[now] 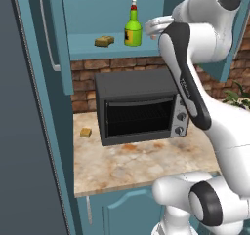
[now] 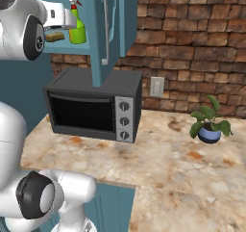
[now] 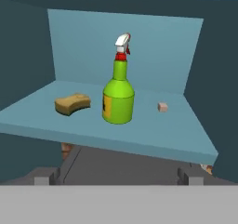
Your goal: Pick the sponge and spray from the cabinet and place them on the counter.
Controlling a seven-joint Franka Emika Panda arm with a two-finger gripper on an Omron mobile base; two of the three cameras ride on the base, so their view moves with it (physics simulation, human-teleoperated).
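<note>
Left base view: open cabinet [image 1: 58,39] up high, doors swung wide. On its teal shelf, the sponge [image 1: 104,41] lying flat, and the spray [image 1: 133,30] standing upright just beside it, on the right. White arm reaching up toward the shelf, hand close to the bottle but not touching. Below, a dark toaster oven [image 1: 139,109] on the counter [image 1: 136,168], with a small orange-tan block [image 1: 86,132] on the stone to its left.

Right base view: spray [image 2: 77,26] at the shelf's front, sponge [image 2: 55,35] peeking out behind the white hand. Open door hanging down over the oven [image 2: 93,106]. Lots of bare counter [image 2: 192,178] to the right, with a little potted plant [image 2: 209,125] far off by the brick wall.

Hand view: looking straight into the cabinet. Spray [image 3: 118,90] in the middle, sponge [image 3: 72,103] to the left and a bit apart, tiny pale cube [image 3: 162,107] to the right. Gripper [image 3: 118,179] with fingers spread wide apart, holding nothing, short of the shelf edge.

To do this step well: probably best to go for the bottle first, since lined up already. Move straight in, slow. Keep the fingers wide until one sits on each side of the green belly, low down, not at the thin neck. Then squeeze gently. Careful not to bump the bottle over or push the sponge back. Lift a little before pulling out, and mind the doors.
</note>
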